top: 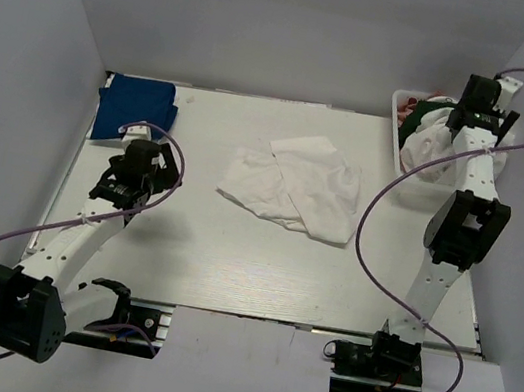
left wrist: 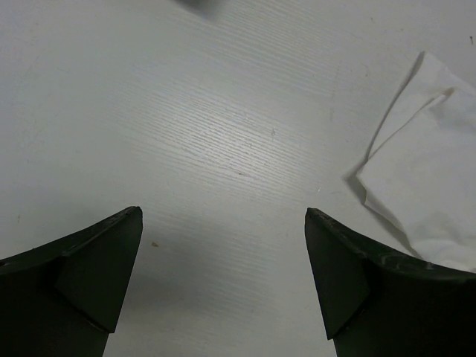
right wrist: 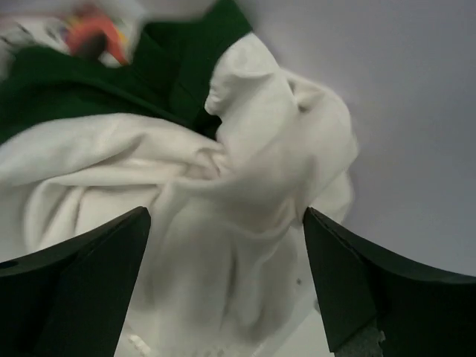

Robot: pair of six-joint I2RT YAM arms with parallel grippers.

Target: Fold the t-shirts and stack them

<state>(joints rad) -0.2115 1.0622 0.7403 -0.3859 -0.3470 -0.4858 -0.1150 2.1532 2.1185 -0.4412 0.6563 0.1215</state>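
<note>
A crumpled white t-shirt (top: 296, 190) lies in the middle of the table; its edge shows at the right of the left wrist view (left wrist: 431, 186). A folded royal-blue t-shirt (top: 133, 108) lies at the far left. My left gripper (top: 112, 192) (left wrist: 223, 223) is open and empty above bare table, between the two. My right gripper (top: 444, 127) (right wrist: 227, 223) is open, hovering close over a white t-shirt (right wrist: 223, 223) heaped on a dark green one (right wrist: 74, 89) in the basket (top: 400, 109) at the far right. A red print (right wrist: 93, 30) shows behind.
The table (top: 230, 262) has side walls left, right and back. The white lattice basket stands in the far right corner. The arm bases and cables sit at the near edge.
</note>
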